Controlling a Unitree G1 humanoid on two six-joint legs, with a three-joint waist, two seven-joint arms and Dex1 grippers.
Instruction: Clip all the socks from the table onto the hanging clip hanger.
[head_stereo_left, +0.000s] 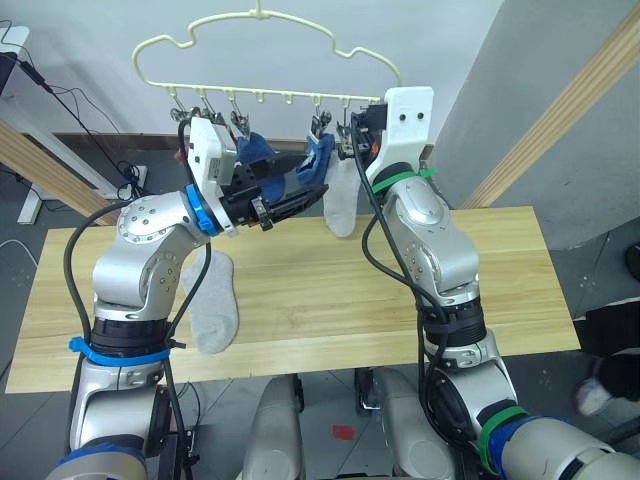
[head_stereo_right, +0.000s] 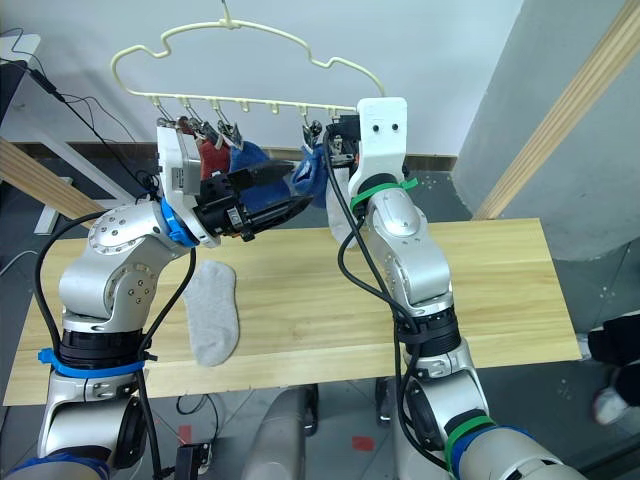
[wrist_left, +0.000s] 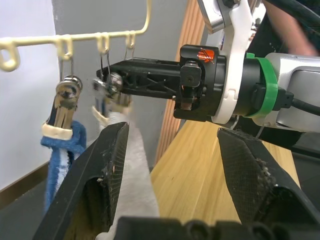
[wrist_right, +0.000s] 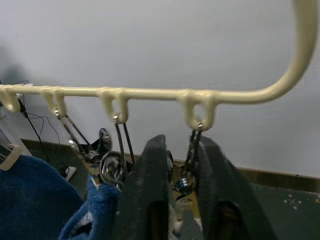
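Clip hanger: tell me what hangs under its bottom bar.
Under the clip hanger: a rust red sock, two blue socks, a grey sock. The arms cover much of them.

Head stereo pair: looks forward and down over worktop (head_stereo_left: 300, 300) toward hanger (head_stereo_left: 262, 60). Wrist cameras: close along own fingers, sharing the hanger's clip row.

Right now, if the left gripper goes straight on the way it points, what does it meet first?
Probably the hanging grey sock, which already lies against one open finger of the left gripper; beyond it is the right gripper. Depth is unclear.
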